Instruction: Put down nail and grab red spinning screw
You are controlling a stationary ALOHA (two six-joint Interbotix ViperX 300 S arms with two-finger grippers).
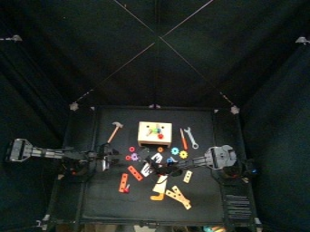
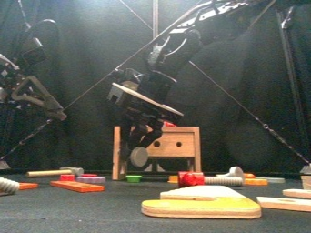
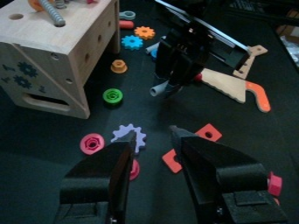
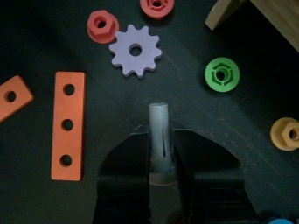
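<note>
My right gripper (image 4: 158,171) is shut on a grey nail (image 4: 158,131), which sticks out from between its jaws. In the left wrist view the same gripper (image 3: 173,77) holds the nail (image 3: 159,88) about level, just over the table, beside the wooden box (image 3: 52,52). The left gripper (image 3: 149,140) stands open with nothing between its fingers, raised at the table's left (image 1: 94,164). A chunky red piece (image 2: 188,178) lies by a grey bolt (image 2: 221,180) in front of the box; I cannot tell whether it is the red spinning screw.
Under the nail lie a purple gear (image 4: 138,51), a red nut (image 4: 103,24), a green nut (image 4: 222,73), an orange nut (image 4: 286,131) and orange strips (image 4: 68,122). A wooden saw (image 3: 247,86) lies in front of the right gripper. A hammer (image 1: 115,130) lies left of the box.
</note>
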